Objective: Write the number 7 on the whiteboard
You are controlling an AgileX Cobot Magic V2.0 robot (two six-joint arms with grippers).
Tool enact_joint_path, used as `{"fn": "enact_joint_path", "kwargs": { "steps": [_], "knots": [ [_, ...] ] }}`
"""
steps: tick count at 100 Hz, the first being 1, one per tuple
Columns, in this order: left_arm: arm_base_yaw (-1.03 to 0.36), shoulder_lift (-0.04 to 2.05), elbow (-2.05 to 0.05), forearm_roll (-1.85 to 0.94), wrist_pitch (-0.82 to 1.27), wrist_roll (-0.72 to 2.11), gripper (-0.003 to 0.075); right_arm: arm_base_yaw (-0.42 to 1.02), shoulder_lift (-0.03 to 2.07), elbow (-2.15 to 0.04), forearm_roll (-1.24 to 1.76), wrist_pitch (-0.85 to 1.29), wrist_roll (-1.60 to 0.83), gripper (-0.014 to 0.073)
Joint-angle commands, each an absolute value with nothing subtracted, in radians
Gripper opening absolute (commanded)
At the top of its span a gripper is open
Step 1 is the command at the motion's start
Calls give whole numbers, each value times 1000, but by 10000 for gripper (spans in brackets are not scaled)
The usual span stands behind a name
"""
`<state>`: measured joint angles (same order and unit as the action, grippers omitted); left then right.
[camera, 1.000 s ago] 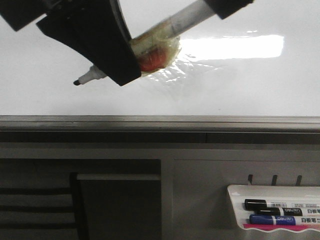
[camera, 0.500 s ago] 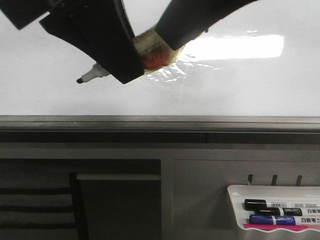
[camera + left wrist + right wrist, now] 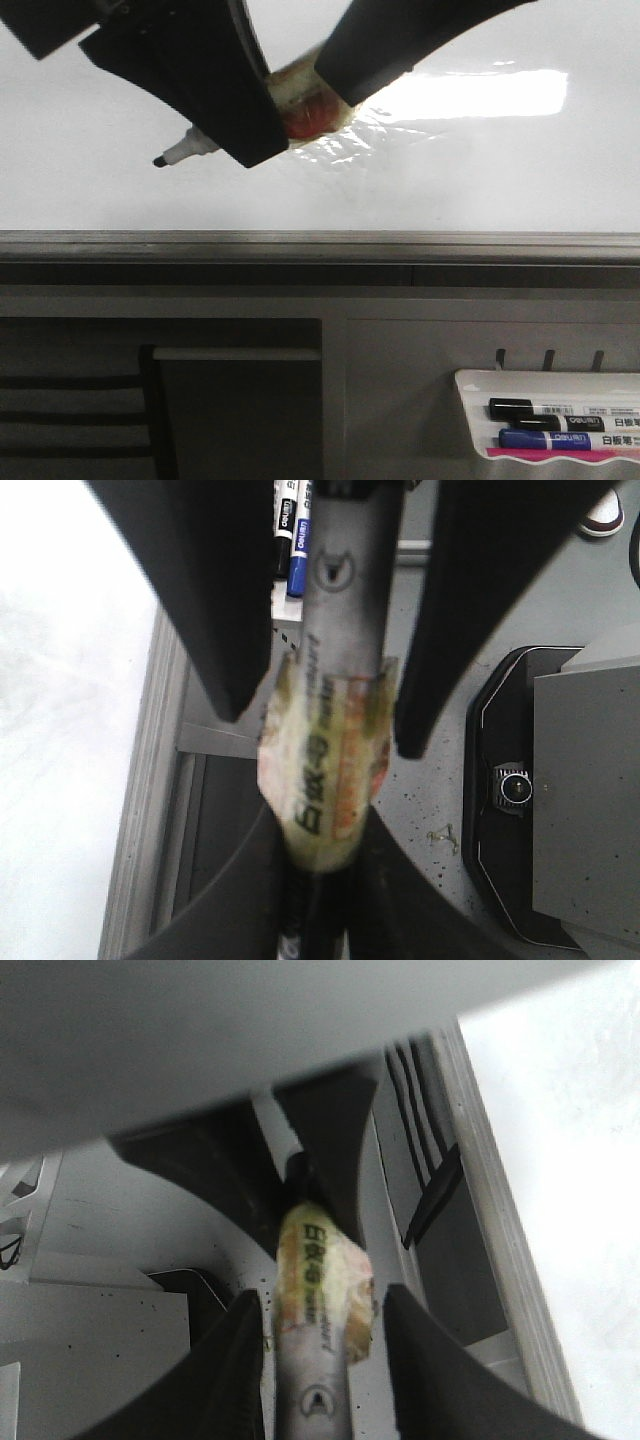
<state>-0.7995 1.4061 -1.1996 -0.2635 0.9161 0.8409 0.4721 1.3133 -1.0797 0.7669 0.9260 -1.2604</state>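
The whiteboard [image 3: 470, 170] is glossy white with a bright light reflection and a wrinkled film patch; no number 7 stroke shows on it. My left gripper [image 3: 265, 130] is shut on a marker [image 3: 188, 150] wrapped in yellowish tape, its black tip pointing left just off the board's lower left part. In the left wrist view my left gripper [image 3: 315, 880] clamps the taped barrel [image 3: 325, 760]. My right gripper [image 3: 335, 90] is open, its fingers straddling the marker's rear barrel. The right wrist view shows my right gripper [image 3: 320, 1360] with gaps on both sides of the marker [image 3: 315, 1290].
A grey metal rail [image 3: 320, 245] runs under the board, with dark panels below it. A small white tray [image 3: 470, 385] at the lower right holds a black marker [image 3: 540, 410] and a blue marker [image 3: 545, 439].
My right gripper has come down from the upper right and now covers the marker's rear barrel, fingers on either side. The left gripper and marker tip have barely moved.
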Motion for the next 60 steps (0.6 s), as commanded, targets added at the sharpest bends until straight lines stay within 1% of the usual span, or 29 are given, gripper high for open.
{"fn": "enact_joint_path", "kwargs": {
  "steps": [1,13,20,22,24,27,34,35,42,44,47,58,60],
  "knots": [
    [-810,1378,-1235,-291,871,839,-20,476,1293,-1109,803,899,-1274,237],
    [-810,1378,-1235,-291,871,839,-20,476,1293,-1109,803,904,-1274,232],
    [-810,1378,-1235,-291,871,839,-20,476,1293,-1109,807,906,-1274,178],
    [-810,1378,-1235,-291,871,839,-20,476,1293,-1109,807,906,-1274,155],
    [-810,1378,-1235,-291,871,839,-20,476,1293,-1109,809,906,-1274,113],
    [-810,1378,-1235,-291,868,839,-20,476,1293,-1109,809,906,-1274,97],
    [-810,1378,-1235,-291,862,839,-15,476,1293,-1109,809,906,-1274,13],
    [-810,1378,-1235,-291,862,839,-13,476,1293,-1109,809,906,-1274,13],
    [-810,1378,-1235,-291,861,839,44,476,1293,-1109,809,909,-1274,-39],
    [-810,1378,-1235,-291,858,839,81,476,1293,-1109,809,909,-1274,-47],
    [-810,1378,-1235,-291,857,839,115,476,1293,-1109,809,909,-1274,-60],
    [-808,1373,-1238,-283,847,837,320,476,1293,-1111,803,911,-1274,-64],
    [-804,1371,-1244,-273,850,830,337,476,1293,-1111,801,910,-1271,-64]
  ]
}}
